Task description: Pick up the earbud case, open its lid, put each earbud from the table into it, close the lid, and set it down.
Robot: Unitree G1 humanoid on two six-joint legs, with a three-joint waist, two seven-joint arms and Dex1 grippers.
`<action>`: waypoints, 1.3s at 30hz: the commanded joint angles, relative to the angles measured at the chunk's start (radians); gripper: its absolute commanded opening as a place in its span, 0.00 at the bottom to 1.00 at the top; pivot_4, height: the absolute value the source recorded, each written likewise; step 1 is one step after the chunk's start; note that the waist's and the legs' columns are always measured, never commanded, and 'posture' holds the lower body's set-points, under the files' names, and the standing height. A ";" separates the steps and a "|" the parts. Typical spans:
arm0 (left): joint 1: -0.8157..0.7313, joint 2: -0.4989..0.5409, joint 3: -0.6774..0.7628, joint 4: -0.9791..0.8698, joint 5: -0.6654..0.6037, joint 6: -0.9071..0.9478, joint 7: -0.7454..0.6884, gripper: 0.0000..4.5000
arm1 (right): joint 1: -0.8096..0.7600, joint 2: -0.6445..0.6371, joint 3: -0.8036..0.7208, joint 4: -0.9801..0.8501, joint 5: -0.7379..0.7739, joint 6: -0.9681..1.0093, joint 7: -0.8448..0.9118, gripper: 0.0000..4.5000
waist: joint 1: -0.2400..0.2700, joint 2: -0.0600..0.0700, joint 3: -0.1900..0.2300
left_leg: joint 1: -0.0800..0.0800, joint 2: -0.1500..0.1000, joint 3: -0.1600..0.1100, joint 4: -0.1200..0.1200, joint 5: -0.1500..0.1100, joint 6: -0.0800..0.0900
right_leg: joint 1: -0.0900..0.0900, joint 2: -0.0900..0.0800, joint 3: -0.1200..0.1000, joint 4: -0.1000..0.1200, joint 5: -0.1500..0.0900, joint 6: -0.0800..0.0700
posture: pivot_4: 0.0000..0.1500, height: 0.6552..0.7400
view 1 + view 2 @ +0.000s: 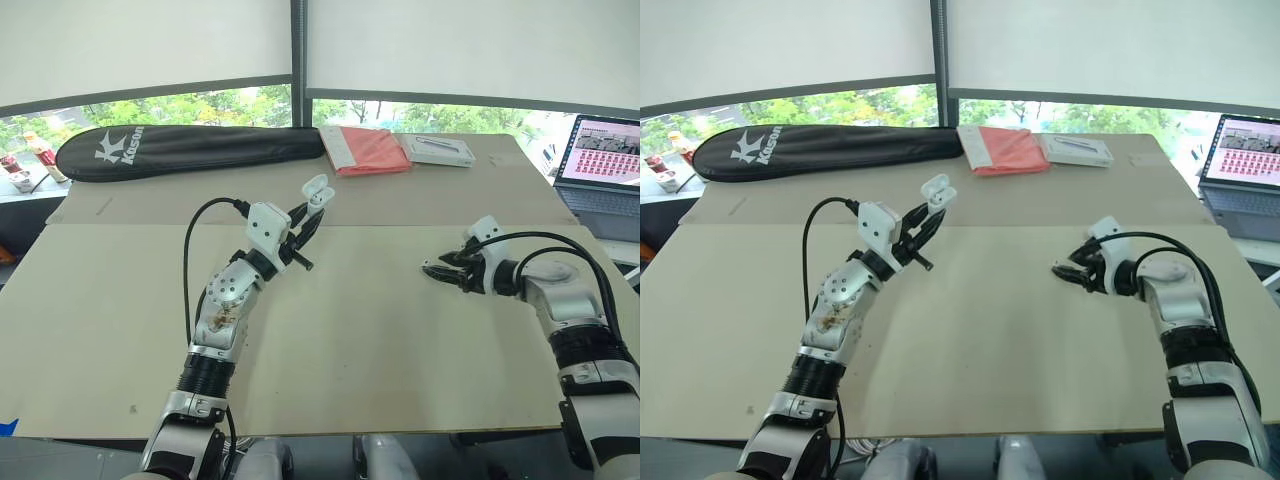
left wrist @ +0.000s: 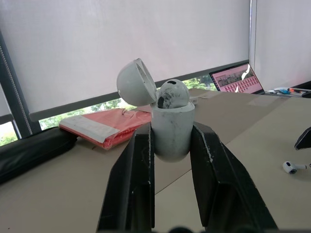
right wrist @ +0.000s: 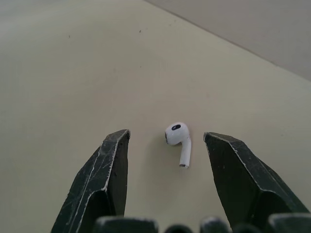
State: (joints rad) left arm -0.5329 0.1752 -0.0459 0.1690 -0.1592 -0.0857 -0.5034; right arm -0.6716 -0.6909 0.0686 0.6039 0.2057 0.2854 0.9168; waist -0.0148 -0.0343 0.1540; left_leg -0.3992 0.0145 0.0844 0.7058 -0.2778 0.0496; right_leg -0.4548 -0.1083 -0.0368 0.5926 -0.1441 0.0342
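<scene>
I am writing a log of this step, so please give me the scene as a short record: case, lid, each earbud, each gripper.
case: earbud case, lifted off the table
lid: lid open, tipped back
earbud in case: one, seated in the case
earbud on table: one, lying between the right fingers, untouched
left gripper: shut on the case
right gripper: open, low over the table
far side: racket bag, laptop

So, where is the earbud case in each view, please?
Left eye view: earbud case, lid open, in left gripper, above centre.
Right eye view: earbud case, left of centre.
Left wrist view: centre, between the fingers.
Right wrist view: a loose earbud on the table.
Shared landmark: red pouch behind.
</scene>
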 commanded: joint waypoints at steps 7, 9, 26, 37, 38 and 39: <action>-0.009 0.008 0.000 -0.067 -0.011 0.011 -0.005 0.12 | -0.117 0.031 -0.002 0.260 -0.109 -0.216 0.037 0.61 | 0.005 0.000 0.000 | -0.001 0.000 0.000 0.000 0.000 0.000 | 0.000 -0.001 0.000 0.000 0.000 0.000 | 1.00 1.00; -0.008 0.009 -0.001 -0.068 -0.011 0.013 -0.007 0.12 | -0.132 0.036 -0.003 0.298 -0.125 -0.238 0.046 0.61 | 0.005 0.000 0.000 | -0.001 0.000 0.000 0.000 0.000 0.000 | 0.000 -0.001 0.000 0.000 0.000 0.000 | 1.00 1.00; -0.004 0.001 -0.003 -0.068 -0.008 0.014 -0.008 0.12 | -0.207 0.074 -0.027 0.465 -0.165 -0.311 0.072 0.07 | 0.002 0.000 0.000 | 0.000 0.000 0.000 0.000 0.001 -0.001 | 0.000 -0.001 0.000 0.000 0.000 0.000 | 1.00 1.00; 0.033 0.000 -0.002 -0.089 -0.007 0.008 -0.006 0.12 | 0.010 -0.168 0.006 0.126 -0.189 -0.188 0.282 0.07 | 0.029 0.001 0.000 | -0.001 0.000 0.000 0.000 0.000 0.000 | 0.000 -0.002 -0.001 0.000 0.000 0.000 | 1.00 1.00; 0.041 -0.001 -0.003 -0.092 -0.007 0.006 -0.004 0.12 | 0.071 -0.224 0.011 0.053 -0.188 -0.173 0.332 0.07 | 0.033 0.001 0.000 | -0.002 0.000 -0.001 0.000 0.000 0.000 | 0.000 -0.002 -0.001 0.000 0.000 0.000 | 1.00 1.00; 0.049 -0.002 -0.003 -0.097 -0.007 0.006 -0.003 0.12 | 0.130 -0.275 0.012 -0.013 -0.186 -0.161 0.374 0.07 | 0.034 0.001 0.000 | -0.002 0.000 -0.001 0.000 -0.001 0.001 | 0.000 -0.003 -0.002 0.000 0.000 0.000 | 1.00 1.00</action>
State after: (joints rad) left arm -0.4847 0.1797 -0.0458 0.1216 -0.1590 -0.0613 -0.5116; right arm -0.5905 -0.9041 0.0736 0.6900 0.0190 0.0969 1.2164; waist 0.0192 -0.0332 0.1540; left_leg -0.4008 0.0142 0.0839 0.7061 -0.2790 0.0516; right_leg -0.4543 -0.1117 -0.0384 0.5925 -0.1440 0.0346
